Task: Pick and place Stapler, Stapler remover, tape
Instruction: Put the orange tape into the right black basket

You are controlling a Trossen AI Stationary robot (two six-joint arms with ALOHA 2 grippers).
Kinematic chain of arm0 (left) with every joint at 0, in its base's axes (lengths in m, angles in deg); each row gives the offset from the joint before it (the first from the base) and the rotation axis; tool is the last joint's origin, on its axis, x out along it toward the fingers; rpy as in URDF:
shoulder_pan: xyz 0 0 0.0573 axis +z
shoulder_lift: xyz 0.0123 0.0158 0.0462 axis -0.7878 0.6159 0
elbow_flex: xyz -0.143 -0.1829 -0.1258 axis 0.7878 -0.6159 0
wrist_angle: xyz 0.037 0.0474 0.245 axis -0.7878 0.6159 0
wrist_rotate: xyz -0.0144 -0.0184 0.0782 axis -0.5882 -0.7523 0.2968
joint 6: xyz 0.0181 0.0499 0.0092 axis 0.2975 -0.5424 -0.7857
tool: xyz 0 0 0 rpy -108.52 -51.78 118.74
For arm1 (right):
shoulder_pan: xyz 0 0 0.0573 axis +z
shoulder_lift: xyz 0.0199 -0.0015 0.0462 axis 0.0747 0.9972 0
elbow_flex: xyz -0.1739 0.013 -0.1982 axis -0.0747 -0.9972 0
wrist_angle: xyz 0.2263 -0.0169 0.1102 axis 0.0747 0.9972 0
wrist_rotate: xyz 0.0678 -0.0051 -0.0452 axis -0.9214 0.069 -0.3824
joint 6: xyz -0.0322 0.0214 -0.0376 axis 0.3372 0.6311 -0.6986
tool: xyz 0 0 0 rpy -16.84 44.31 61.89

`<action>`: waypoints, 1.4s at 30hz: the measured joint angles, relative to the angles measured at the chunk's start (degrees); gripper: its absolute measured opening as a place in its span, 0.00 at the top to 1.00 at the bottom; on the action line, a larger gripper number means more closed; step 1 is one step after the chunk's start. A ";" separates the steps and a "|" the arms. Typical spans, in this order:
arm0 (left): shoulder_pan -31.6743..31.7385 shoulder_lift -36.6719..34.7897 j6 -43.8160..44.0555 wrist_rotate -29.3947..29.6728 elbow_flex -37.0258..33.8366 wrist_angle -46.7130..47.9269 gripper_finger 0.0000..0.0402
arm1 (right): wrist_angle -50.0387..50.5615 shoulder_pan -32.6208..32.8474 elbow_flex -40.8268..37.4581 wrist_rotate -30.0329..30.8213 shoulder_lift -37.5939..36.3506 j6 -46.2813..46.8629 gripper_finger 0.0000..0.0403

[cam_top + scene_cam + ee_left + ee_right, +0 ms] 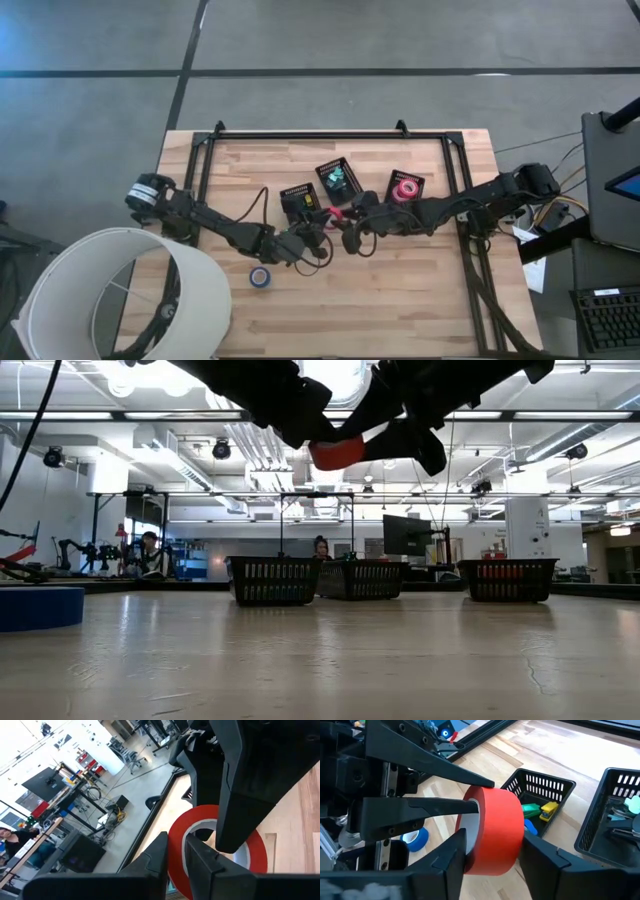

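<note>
Tape (338, 213), a red roll, sits mid-table from above, between both grippers, w/ blue tape (260, 277) on the wood nearer the front.

Low view: we see the red roll up off the table, bins (273, 580) behind.

Left wrist: left gripper (175, 852) pinches the roll's wall.

Right wrist: right gripper (492, 852) straddles the roll's outside, fingers apart; we can't tell if they touch.
</note>
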 joint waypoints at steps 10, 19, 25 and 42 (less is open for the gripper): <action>0.00 0.00 -0.05 -0.03 -0.17 0.31 0.83 | 0.21 -0.09 -0.02 0.16 0.00 -1.60 0.74; 0.10 -0.04 0.06 -0.35 -0.26 0.48 0.79 | 0.72 -0.09 -0.02 -0.11 0.02 -1.65 0.73; 0.10 -0.07 0.03 -0.17 -0.28 1.06 0.75 | 3.78 -0.09 -0.09 -0.29 0.07 -1.59 0.73; 0.14 -0.11 0.62 -0.07 -0.31 3.27 0.70 | 34.44 -1.39 -1.47 10.74 -9.89 9.49 0.72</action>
